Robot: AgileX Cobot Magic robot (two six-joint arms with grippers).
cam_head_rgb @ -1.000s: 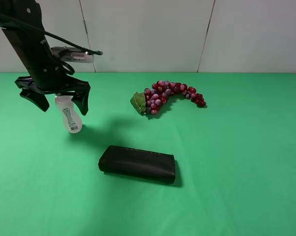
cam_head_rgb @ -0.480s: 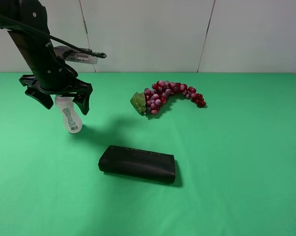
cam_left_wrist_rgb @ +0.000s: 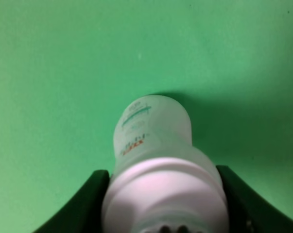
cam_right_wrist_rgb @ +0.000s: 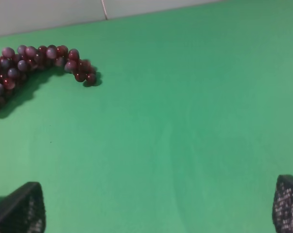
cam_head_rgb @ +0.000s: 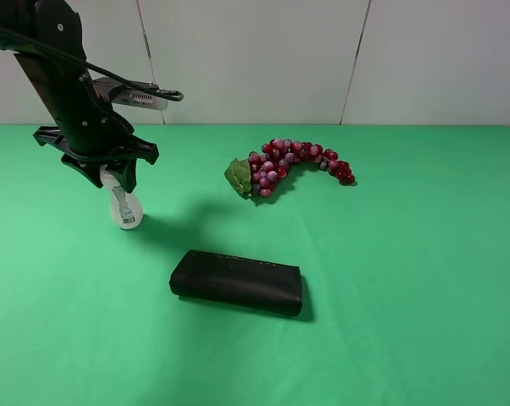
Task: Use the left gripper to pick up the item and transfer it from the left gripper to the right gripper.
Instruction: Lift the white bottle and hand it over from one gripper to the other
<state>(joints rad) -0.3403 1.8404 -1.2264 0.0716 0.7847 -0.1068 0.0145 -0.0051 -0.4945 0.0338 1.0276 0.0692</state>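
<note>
the small white plastic bottle (cam_head_rgb: 124, 209) with a printed label stands at the far left part of the green cloth-covered bench (cam_head_rgb: 407, 296), upright with a slight tilt. the black left end effector (cam_head_rgb: 111, 176) comes down on it from above, and its two pointed fingers (cam_head_rgb: 129, 178) are closed narrow around the upper part of the bottle, so the top is hidden in the high view. in the left wrist view the two black fingers (cam_left_wrist_rgb: 90, 191) press on both sides of the wide shoulder of the bottle (cam_left_wrist_rgb: 156, 145), with no gap on either side. the base seems to rest on the bench, but from these views i cannot be sure of it.

the black oblong case (cam_head_rgb: 236, 282) lies flat near the middle of the bench, well apart from the bottle, toward the front. the red grape bunch with a green leaf (cam_head_rgb: 288, 165) lies farther back, near the centre.

the right end effector (cam_right_wrist_rgb: 153, 213) does not show in the high view. in its own wrist view the two dark textured fingertips (cam_right_wrist_rgb: 21, 208) stand wide apart with nothing between them, above bare green bench, and the grape bunch (cam_right_wrist_rgb: 34, 63) is seen well away from it.
</note>
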